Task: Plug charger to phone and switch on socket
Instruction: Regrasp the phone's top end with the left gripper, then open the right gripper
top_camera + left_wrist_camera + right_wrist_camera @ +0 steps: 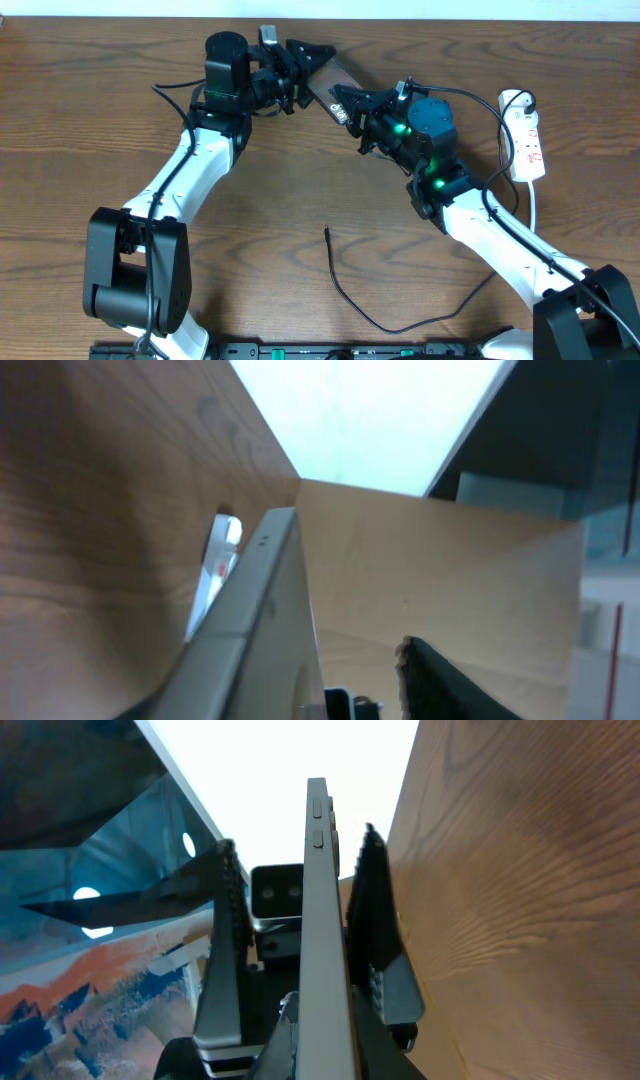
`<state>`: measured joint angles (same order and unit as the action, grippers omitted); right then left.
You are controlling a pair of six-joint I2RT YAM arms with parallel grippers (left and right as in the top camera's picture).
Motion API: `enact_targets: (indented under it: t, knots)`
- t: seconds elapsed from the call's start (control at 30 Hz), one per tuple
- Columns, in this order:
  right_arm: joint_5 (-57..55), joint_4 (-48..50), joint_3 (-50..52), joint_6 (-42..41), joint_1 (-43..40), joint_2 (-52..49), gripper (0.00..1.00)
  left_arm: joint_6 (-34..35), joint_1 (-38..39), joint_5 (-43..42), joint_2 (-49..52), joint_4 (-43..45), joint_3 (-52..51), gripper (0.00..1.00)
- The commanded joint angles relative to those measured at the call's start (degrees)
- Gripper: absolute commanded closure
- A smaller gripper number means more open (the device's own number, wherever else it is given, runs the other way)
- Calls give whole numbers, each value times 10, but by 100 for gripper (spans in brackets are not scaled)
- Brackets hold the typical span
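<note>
We count 1 phone [332, 76], 1 charger [329, 245], 1 socket [527, 135] and 2 grippers. The bronze phone sits left of the socket, clamped edge-on by the right gripper [343, 101]. The left gripper [308, 72] straddles it, but we cannot tell its grip. The thin black charger lies lower left of the socket

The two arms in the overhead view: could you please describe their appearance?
Both have white links, bulky black base joints and thin black cables running alongside. The left arm is black at the wrist; the right arm carries a teal wrist housing and glowing green lights.
</note>
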<state>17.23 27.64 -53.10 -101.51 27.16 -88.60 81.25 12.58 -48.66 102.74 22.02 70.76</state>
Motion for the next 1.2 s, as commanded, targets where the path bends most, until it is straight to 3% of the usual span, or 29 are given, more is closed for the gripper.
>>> enact_targets:
  t: [0.0,0.2,0.33,0.63,0.67,0.8,1.17]
  knots:
    - [-4,9,-12,-7,11,8,99,-4,-1,3,-9,2,3,59]
    - [-6,9,-12,-7,22,8,99,-4,-1,3,-9,2,3,72]
    - [-6,9,-12,-7,23,8,99,-4,-1,3,-9,2,3,91]
    - [-5,9,-12,-6,23,8,97,-4,-1,12,-9,2,3,93]
    - [-6,9,-12,-6,23,8,91,-4,-1,14,-9,2,3,93]
    - [-6,9,-12,-2,23,8,4,-4,-1,14,-9,2,3,93]
    - [20,9,-12,12,14,8,1,-8,-61,9,-9,-1,3,92]
